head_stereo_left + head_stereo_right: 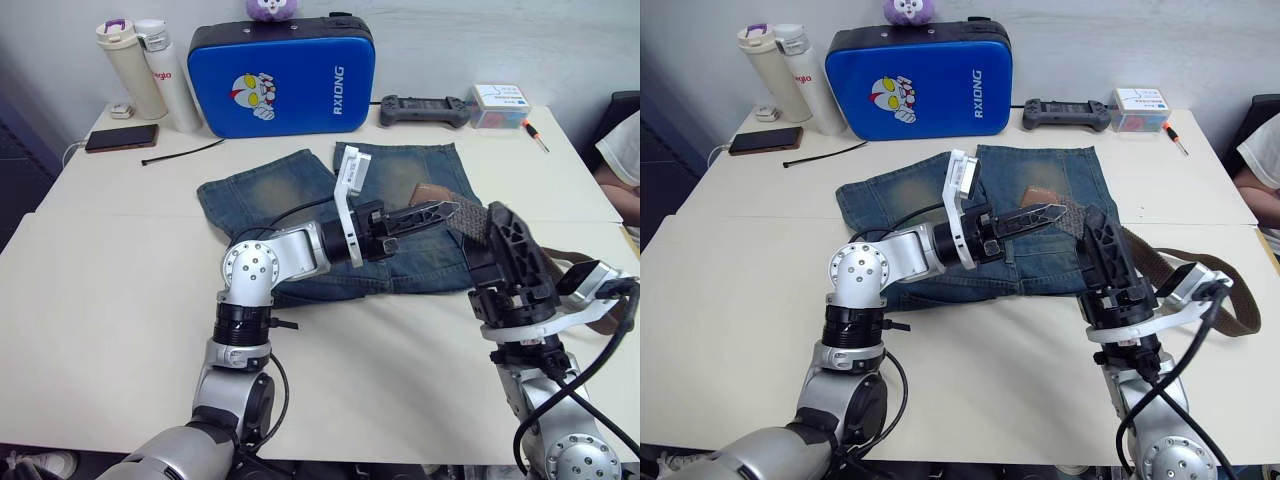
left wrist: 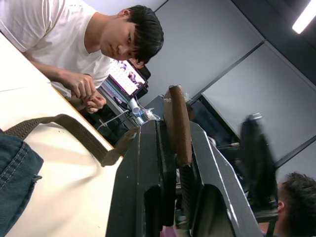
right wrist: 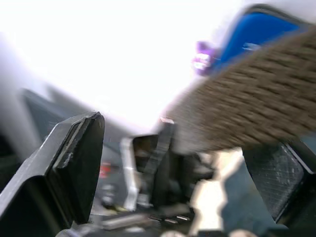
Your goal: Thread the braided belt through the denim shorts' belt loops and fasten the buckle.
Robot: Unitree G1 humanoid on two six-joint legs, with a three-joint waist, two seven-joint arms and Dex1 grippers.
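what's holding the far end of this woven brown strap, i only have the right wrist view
Observer: The left gripper. Its jaws are shut on the tip of the dark-brown braided belt.
Operator: where is that tip sitting
Observer: It is held up above the blue denim shorts, which lie flat on the beige table.
Operator: where does the rest of the strap go
Observer: It trails across the table toward the robot's right edge.
Operator: anyone near that edge
Observer: Yes, a person in a white T-shirt sits just beyond it.
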